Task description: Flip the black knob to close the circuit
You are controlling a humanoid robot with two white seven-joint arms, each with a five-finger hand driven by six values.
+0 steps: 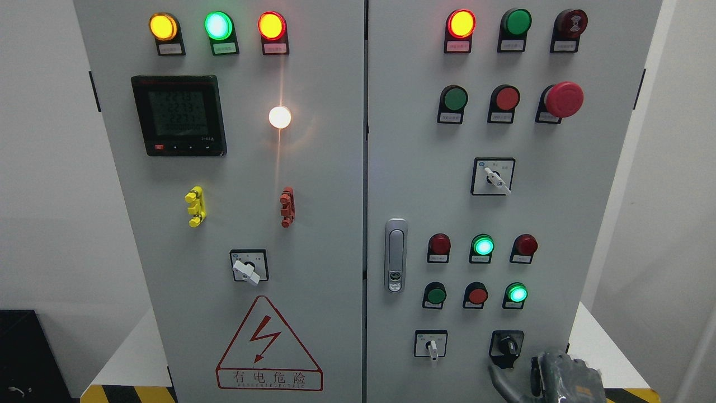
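The black knob point(507, 345) sits on a black square plate at the lower right of the grey cabinet's right door point(414, 168). Its handle points up and slightly left. My right hand point(551, 378) comes in at the bottom edge, just below and to the right of the knob. One grey finger point(499, 382) stretches out to the left under the knob's plate, close to the door. The hand holds nothing and is partly cut off by the frame. My left arm does not show.
A white-handled selector switch point(431, 347) sits left of the knob. Lamps and push buttons point(477, 295) fill the door above it, with a lock handle point(395, 255) at the door's left edge. The left door carries a meter point(179, 115) and a warning triangle point(269, 347).
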